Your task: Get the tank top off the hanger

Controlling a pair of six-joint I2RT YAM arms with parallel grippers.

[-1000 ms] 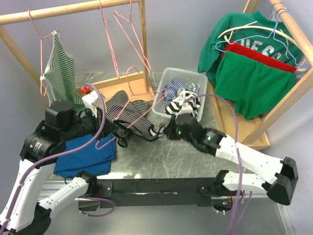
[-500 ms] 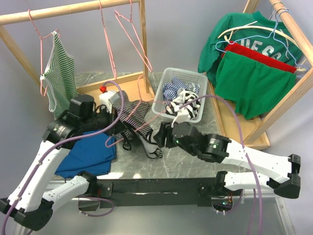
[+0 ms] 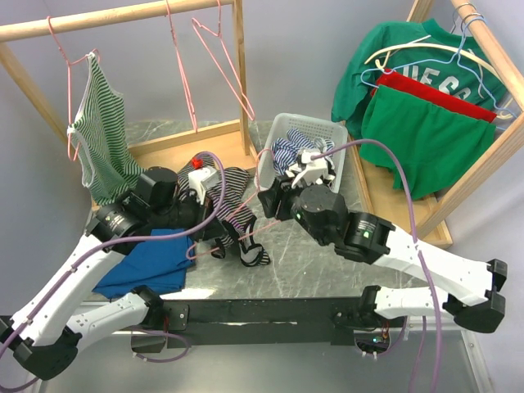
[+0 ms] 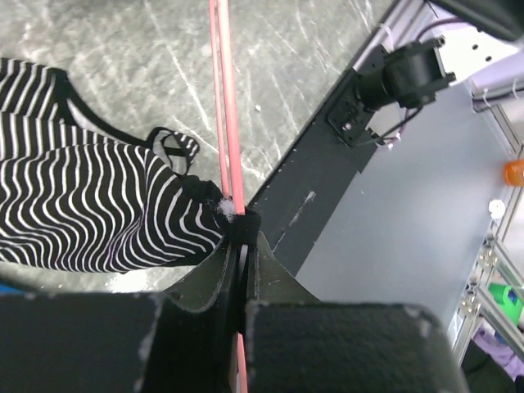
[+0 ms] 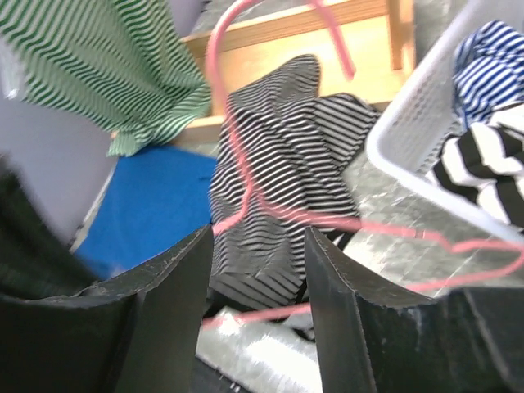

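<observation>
Left end effector (image 4: 243,233): clamped on pink hanger (image 4: 223,98).
Right end effector (image 5: 260,246): wide, empty.
Risk: tank top (image 4: 90,205) strap may catch on hanger, twisting it from grip.

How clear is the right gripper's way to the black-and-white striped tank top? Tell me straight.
Probably yes. The right gripper is open and faces the striped tank top, with nothing solid between. Only the pink hanger wire, clamped by the left gripper, crosses in front and could snag.
</observation>
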